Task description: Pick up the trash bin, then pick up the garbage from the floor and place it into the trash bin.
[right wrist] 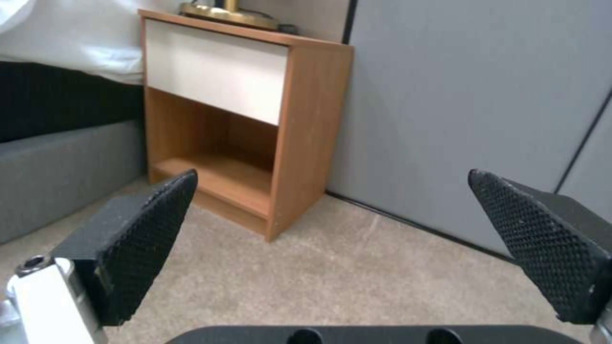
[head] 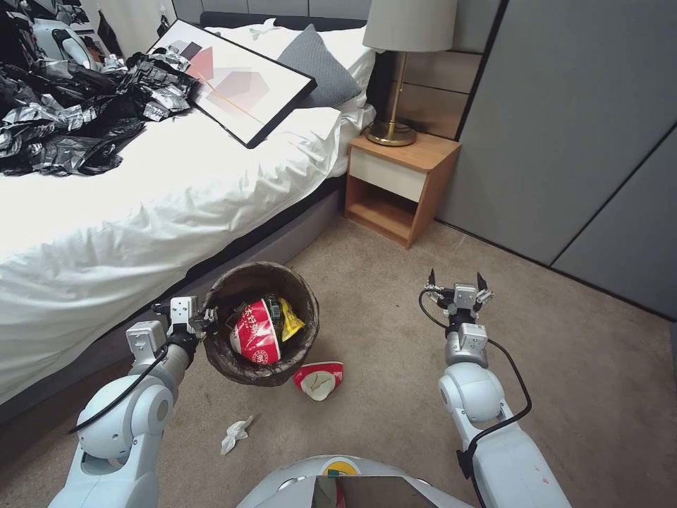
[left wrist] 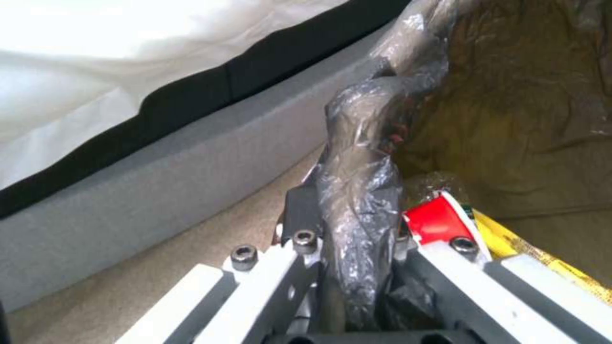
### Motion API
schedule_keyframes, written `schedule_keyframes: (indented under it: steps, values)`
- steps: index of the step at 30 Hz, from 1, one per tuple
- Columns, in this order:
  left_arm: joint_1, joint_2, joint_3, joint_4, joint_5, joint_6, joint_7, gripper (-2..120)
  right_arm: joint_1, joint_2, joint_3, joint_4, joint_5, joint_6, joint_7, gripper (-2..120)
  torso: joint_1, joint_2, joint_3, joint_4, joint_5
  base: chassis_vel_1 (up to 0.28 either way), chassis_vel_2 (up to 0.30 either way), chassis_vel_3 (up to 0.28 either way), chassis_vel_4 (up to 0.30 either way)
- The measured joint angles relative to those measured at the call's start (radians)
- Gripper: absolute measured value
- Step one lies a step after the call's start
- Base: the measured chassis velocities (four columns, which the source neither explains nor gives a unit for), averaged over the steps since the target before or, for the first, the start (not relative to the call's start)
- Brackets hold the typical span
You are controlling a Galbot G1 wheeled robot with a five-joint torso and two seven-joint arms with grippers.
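The trash bin (head: 262, 324), lined with a dark brown crinkly bag, hangs just above the carpet beside the bed, tilted toward me. My left gripper (head: 204, 319) is shut on its near-left rim; the left wrist view shows the bag-covered rim (left wrist: 362, 191) pinched between the jaws. Inside the bin lie a red-and-white paper bowl (head: 255, 331) and a yellow wrapper (head: 290, 319). On the floor, a crushed red-and-white bowl (head: 319, 378) rests just right of the bin, and a white tissue wad (head: 235, 433) lies nearer to me. My right gripper (head: 456, 285) hovers open over bare carpet to the right.
A bed with a white duvet (head: 141, 204) runs along the left, with a heap of black-silver plastic (head: 77, 113) and a framed picture (head: 233, 77) on it. A wooden nightstand (head: 398, 185) with a lamp stands ahead. Grey wall panels (head: 564, 127) close off the right.
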Motion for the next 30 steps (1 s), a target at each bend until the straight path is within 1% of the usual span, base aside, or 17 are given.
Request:
schedule_keyframes:
  steps: [30]
  values:
    - [0.001,0.004,-0.003,0.001,-0.002,0.002,0.005,0,0.008,-0.006,-0.005,-0.004,0.007,-0.018,-0.002,100,0.0,0.0,0.0,0.0,0.0,0.003,0.003,0.003,0.002]
